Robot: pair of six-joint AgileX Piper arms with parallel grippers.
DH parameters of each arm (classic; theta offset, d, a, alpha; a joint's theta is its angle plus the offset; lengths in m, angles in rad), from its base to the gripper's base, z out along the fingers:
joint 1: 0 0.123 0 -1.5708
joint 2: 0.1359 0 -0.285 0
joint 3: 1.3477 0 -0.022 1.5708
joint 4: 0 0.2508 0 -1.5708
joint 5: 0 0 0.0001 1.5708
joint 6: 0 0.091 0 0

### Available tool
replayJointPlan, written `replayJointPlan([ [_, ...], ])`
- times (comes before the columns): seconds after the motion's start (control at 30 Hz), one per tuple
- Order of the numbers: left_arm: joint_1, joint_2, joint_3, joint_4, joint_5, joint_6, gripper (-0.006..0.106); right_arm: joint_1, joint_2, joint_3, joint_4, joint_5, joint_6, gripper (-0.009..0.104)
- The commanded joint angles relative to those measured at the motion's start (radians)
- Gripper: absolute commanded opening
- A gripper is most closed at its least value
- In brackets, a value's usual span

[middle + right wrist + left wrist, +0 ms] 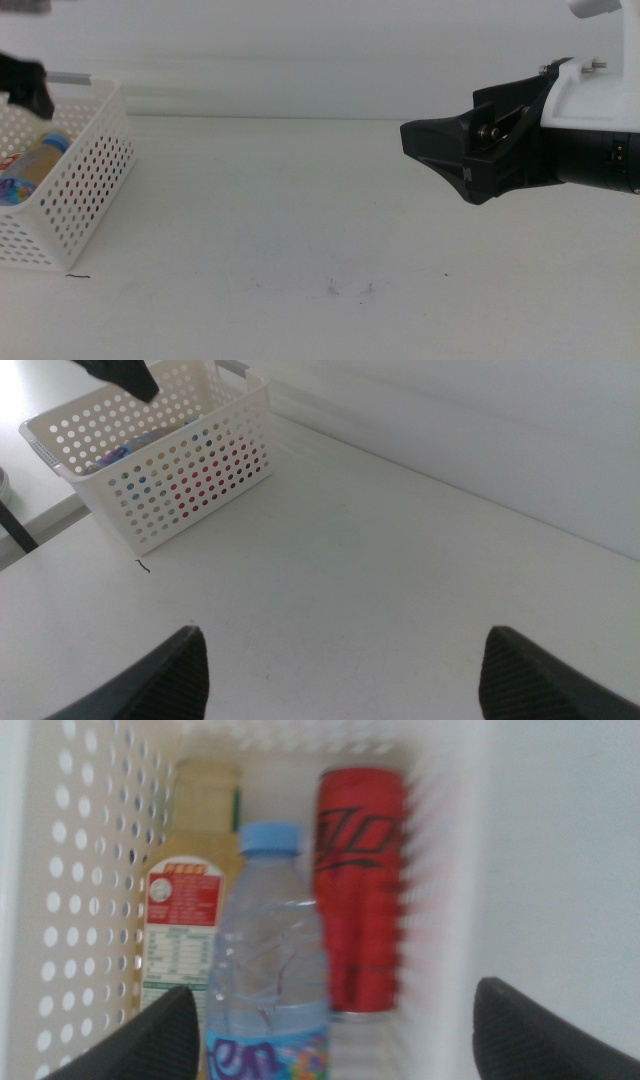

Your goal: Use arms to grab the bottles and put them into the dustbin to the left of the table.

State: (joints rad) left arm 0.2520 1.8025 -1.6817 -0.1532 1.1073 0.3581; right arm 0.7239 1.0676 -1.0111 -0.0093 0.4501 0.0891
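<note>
Left gripper (325,1030) hangs over the dustbin (60,870), jaws spread and empty; between and beyond them lie the water bottle (268,960), the yellow-liquid bottle (185,900) and the red can (358,880). Right gripper (340,670) hovers wide open over bare table (400,580), the dustbin well beyond its jaws. Dropping looks finished, and the next move is probably only withdrawing

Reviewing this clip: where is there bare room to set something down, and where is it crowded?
The table is bare between the dustbin and the right gripper, both jaws open. The dustbin is crowded: yellow-liquid bottle, water bottle and red can lie side by side, the left gripper open above them.
</note>
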Motion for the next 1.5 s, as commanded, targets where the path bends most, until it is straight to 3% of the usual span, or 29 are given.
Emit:
replayJointPlan([
  [0.0,-0.037,-0.09,-0.004,-0.006,0.03,-0.026,0.094,0.001,-0.005,0.006,-0.007,-0.005,0.0,0.093],
  [0.2,-0.191,-0.325,0.066,-0.012,-0.051,-0.032,0.094,0.001,-0.005,0.006,-0.007,-0.005,0.0,0.093],
  [0.5,-0.4,-0.774,0.36,-0.02,-0.298,-0.051,0.094,0.001,-0.005,0.006,-0.007,-0.005,0.0,0.093],
  [0.8,-0.401,-0.998,0.502,0.016,-0.325,-0.105,0.094,0.001,-0.005,0.006,-0.007,-0.005,0.0,0.093],
  [1.4,-0.401,-1.013,0.502,-0.071,-0.33,-0.102,0.094,0.001,-0.005,0.006,-0.007,-0.005,0.0,0.092],
  [1.47,-0.401,-1.017,0.502,-0.022,-0.363,-0.145,0.094,0.001,-0.005,0.006,-0.007,-0.005,0.0,0.092],
])
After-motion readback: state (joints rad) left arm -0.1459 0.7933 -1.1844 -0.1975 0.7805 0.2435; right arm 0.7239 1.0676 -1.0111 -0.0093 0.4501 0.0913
